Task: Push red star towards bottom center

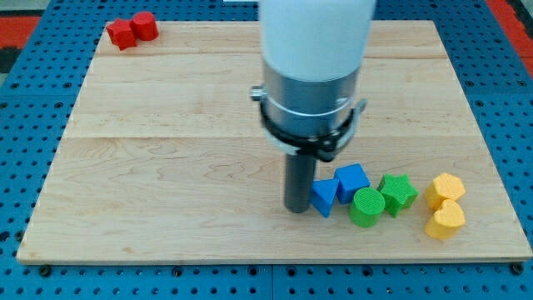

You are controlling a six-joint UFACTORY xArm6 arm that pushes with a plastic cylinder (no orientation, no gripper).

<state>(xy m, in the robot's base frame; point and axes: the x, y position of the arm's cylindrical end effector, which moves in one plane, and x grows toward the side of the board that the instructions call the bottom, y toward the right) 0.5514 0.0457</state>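
The red star (122, 35) lies at the board's top left corner, touching a red cylinder (145, 25) on its right. My tip (296, 207) rests on the board at the lower middle, far from the red star. It stands just left of a blue triangle block (324, 198), touching or nearly touching it. The arm's white and grey body rises above the tip and hides part of the board's top middle.
A blue cube (352, 181), a green cylinder (366, 207), a green star (398, 193) and two yellow blocks (445, 189) (445, 221) sit in a row to the tip's right. The wooden board (166, 167) lies on a blue pegboard table.
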